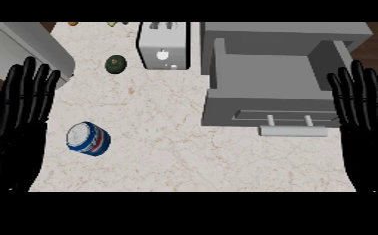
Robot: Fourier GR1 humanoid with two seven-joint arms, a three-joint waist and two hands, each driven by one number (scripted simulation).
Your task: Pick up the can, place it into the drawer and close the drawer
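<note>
A blue and white can (88, 138) stands on the marble counter at the lower left. The grey drawer (221, 106) stands pulled open at the right, its inside bare, with a pale handle (292, 128) on its front. My left hand (22, 104) is at the left edge, fingers straight and pointing up, just left of the can and apart from it. At the right edge, beside the drawer's right side, my right hand (359, 109) is open the same way and holds nothing.
A white toaster (164, 45) stands at the back, left of the drawer. A dark green round fruit (116, 64) lies left of the toaster. Small items (111, 23) sit along the far edge. A grey panel (37, 44) fills the upper left corner.
</note>
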